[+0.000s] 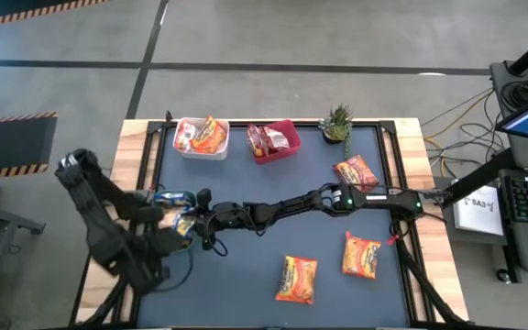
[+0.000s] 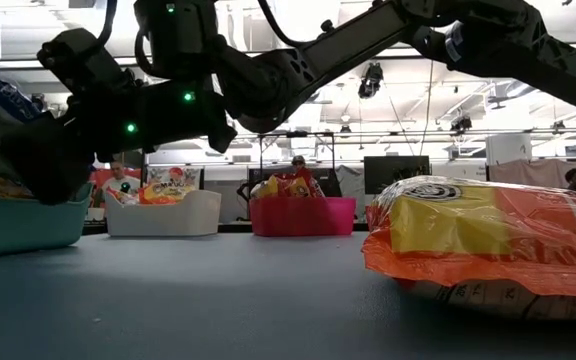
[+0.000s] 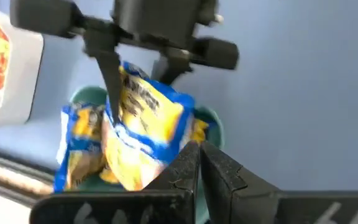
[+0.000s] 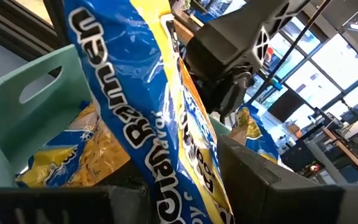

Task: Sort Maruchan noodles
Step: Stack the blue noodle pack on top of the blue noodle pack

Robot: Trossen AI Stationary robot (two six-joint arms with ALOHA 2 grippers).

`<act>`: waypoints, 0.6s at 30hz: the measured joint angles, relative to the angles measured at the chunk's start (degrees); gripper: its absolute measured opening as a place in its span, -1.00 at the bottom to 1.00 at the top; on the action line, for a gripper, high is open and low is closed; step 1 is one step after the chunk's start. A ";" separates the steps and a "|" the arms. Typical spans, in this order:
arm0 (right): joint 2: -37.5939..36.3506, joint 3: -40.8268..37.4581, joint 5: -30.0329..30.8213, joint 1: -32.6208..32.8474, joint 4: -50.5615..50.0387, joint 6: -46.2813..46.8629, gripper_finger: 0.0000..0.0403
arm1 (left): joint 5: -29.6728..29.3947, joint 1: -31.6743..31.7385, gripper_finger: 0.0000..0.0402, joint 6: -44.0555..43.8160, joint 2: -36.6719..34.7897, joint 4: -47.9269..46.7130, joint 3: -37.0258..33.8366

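Note:
A yellow-blue noodle packet (image 3: pixel 145 121) stands on edge over the teal bin (image 3: pixel 84 94) near the table's left edge. My right gripper (image 3: pixel 138 93), reaching level across the table from the right, holds it. More yellow-blue packets (image 3: pixel 82 134) lie inside that bin. My left gripper (image 3: pixel 201 165) hovers just beside the bin, pointing steeply down, shut and holding nothing. Three orange packets (image 1: pixel 356 171), (image 1: pixel 362 255), (image 1: pixel 298 278) lie flat on the dark mat. My right gripper pinches the yellow-blue packet's flat faces (image 4: pixel 166 155) between its two fingers, one finger (image 3: pixel 109 81) on each side. The fingers come level from the table's right. The packet stands on edge above the teal bin (image 4: pixel 36 87); whether its lower end touches the packets below, I cannot tell.
A white bin (image 1: pixel 200 139) and a red bin (image 1: pixel 275 140), both with packets in them, stand along the far edge, with a small potted plant (image 1: pixel 337 122) to their right. In the low view an orange packet (image 2: pixel 488 240) lies close in front.

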 joint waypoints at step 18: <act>0.00 0.00 -0.02 0.24 -0.04 0.22 -0.35 | -6.31 -5.73 -0.14 -7.52 10.37 -0.97 -2.81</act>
